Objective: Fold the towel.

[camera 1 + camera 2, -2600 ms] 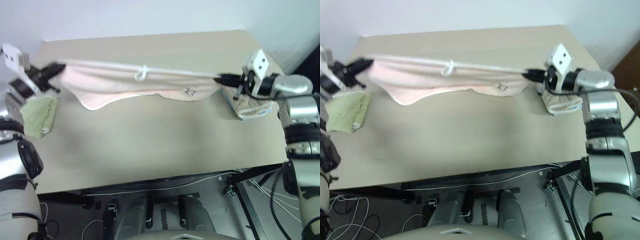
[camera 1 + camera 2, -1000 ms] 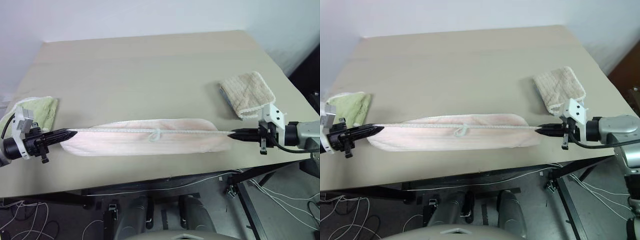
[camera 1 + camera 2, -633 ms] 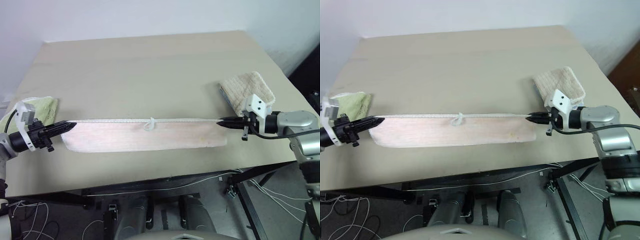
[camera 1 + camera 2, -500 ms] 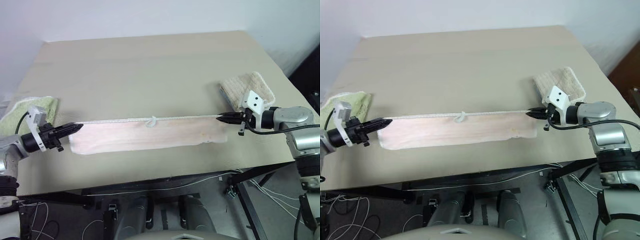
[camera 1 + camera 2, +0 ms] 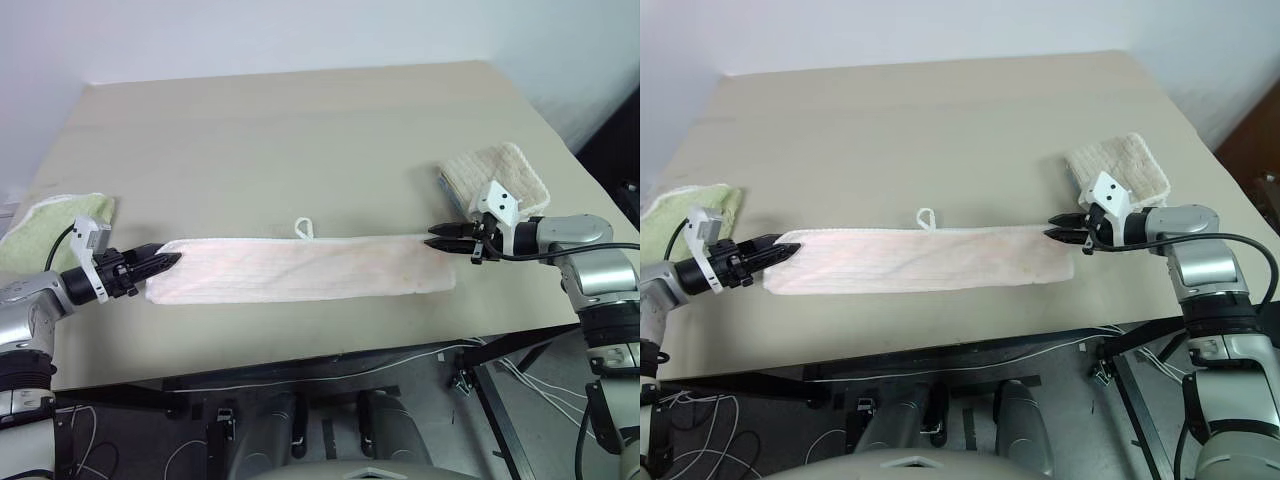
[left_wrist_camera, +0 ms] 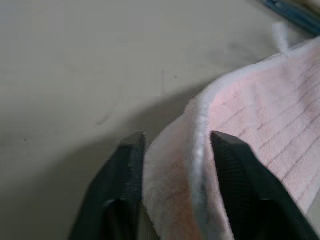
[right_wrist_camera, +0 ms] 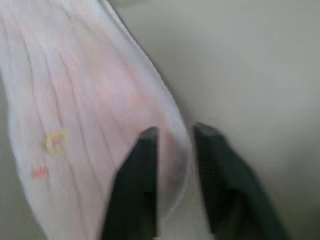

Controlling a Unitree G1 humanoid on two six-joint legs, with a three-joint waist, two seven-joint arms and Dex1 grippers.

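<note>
Left eye view: the towel (image 5: 300, 270) lies flat as a long folded pink strip near the front edge of the counter (image 5: 300, 150), its white loop (image 5: 303, 228) on the far edge. The left end effector (image 5: 165, 263) sits at its left end, the right end effector (image 5: 437, 241) at its right end. A green towel (image 5: 45, 225) lies at the counter's left edge, a beige towel (image 5: 497, 183) at the right.

Left wrist view: the fingers (image 6: 125, 175) stand apart, the towel's hem between them.

Right wrist view: the fingers (image 7: 142, 170) are slightly parted astride the towel's edge.
</note>
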